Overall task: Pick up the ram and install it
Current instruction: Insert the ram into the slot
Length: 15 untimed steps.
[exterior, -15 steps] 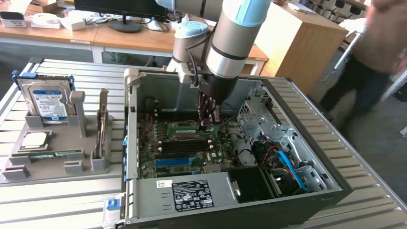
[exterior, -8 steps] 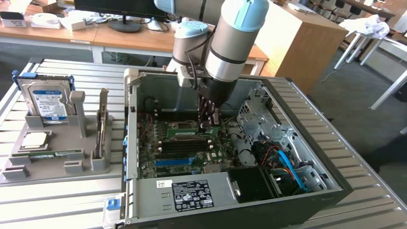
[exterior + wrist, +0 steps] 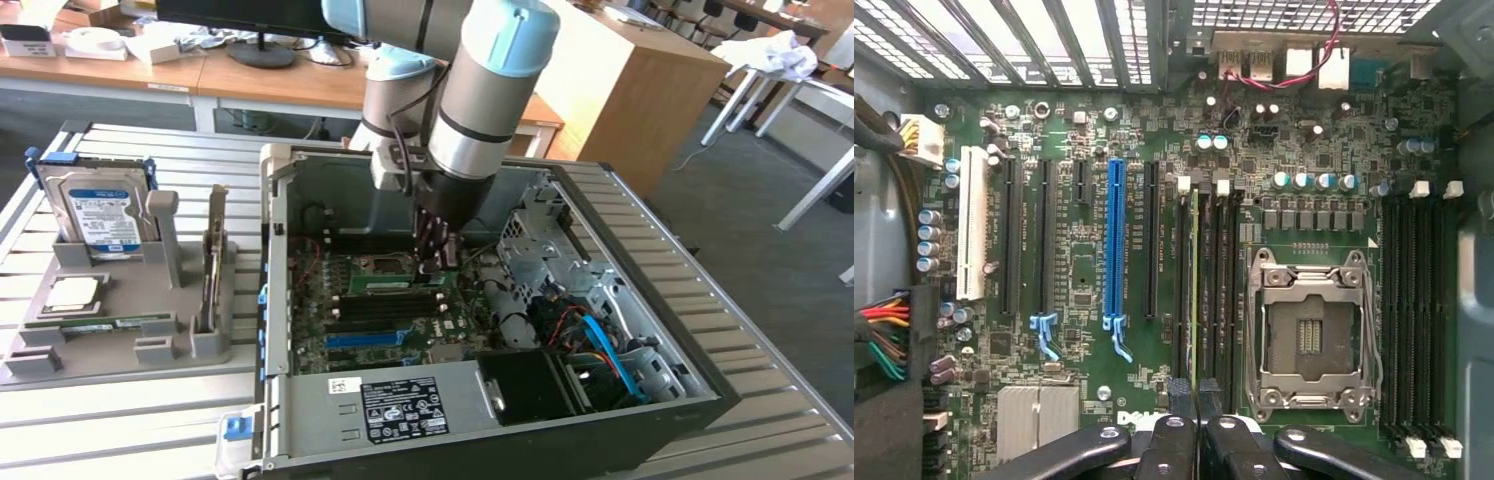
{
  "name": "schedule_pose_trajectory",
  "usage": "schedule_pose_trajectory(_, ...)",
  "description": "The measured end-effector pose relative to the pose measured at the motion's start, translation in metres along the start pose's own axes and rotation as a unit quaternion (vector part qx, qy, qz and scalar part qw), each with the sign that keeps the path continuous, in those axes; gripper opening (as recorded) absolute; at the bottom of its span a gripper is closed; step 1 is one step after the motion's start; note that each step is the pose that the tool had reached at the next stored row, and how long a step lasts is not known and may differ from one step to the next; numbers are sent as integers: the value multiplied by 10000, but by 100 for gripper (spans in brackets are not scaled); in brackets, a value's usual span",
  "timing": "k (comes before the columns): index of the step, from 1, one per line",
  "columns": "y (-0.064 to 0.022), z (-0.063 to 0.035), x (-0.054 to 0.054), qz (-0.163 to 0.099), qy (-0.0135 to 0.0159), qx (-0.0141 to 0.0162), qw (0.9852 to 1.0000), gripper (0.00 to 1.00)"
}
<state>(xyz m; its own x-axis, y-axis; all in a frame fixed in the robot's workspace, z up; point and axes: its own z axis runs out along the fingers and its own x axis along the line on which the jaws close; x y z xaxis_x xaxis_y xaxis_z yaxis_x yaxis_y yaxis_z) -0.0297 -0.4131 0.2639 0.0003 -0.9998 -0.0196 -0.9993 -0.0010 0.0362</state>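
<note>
Lab (office-like): wooden desks (image 3: 120, 72), monitor (image 3: 240, 15), opened PC case (image 3: 314, 405) on slatted metal table (image 3: 134, 425).

free: above motherboard (image 3: 334, 310), around hand (image 3: 438, 268) | blocked: case (image 3: 276, 300) walls, drive cage (image 3: 541, 240), cables (image 3: 601, 345) probably, exterior view's right

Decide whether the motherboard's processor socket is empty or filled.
Empty: the processor socket shows bare contacts inside its metal frame, no chip seated.

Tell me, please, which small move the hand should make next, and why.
Probably press straight down a little. The hand is shut on what seems the ram, seen edge-on along the slots beside the socket. Whether it is seated I cannot tell.
</note>
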Motion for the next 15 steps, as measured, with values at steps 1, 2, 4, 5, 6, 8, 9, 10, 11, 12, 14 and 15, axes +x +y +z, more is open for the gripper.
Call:
schedule_pose_trajectory(1,0,10,0,0,0,0,10000,11)
schedule_pose_trajectory(2,-1,16,0,0,0,0,10000,11)
schedule_pose_trajectory(4,0,15,1,0,1,-1,10000,11)
schedule_pose_trajectory(5,-1,16,1,0,1,-1,10000,11)
schedule_pose_trajectory(6,-1,16,1,0,1,0,10000,11)
schedule_pose_trajectory(8,-1,17,6,-1,-1,0,10000,11)
schedule_pose_trajectory(9,-2,17,16,-1,-1,0,10000,11)
schedule_pose_trajectory(10,-1,16,29,0,0,0,10000,11)
schedule_pose_trajectory(11,-1,15,41,0,0,0,10000,11)
schedule_pose_trajectory(12,-1,15,51,0,0,0,10000,11)
schedule_pose_trajectory(14,0,15,55,0,0,0,10000,11)
schedule_pose_trajectory(15,0,15,55,0,0,0,10000,11)
